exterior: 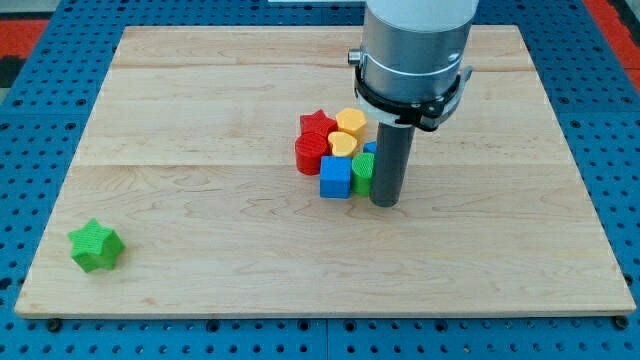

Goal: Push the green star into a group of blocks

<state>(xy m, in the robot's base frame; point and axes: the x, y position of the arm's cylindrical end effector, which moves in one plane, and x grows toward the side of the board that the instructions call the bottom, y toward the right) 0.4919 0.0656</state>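
Observation:
The green star (96, 246) lies alone near the board's bottom left corner. A group of blocks sits near the middle: a red star (317, 126), a red block (309, 154), a yellow hexagon (351, 123), a yellow heart (343, 145), a blue cube (336, 177) and a green block (362, 171), with a bit of blue behind the rod. My tip (385, 203) rests on the board just right of the green block, touching or nearly touching it, and far to the right of the green star.
The wooden board (200, 100) lies on a blue pegboard surface (40, 120). The arm's grey body (413, 50) hangs over the board's top centre-right and hides part of the group.

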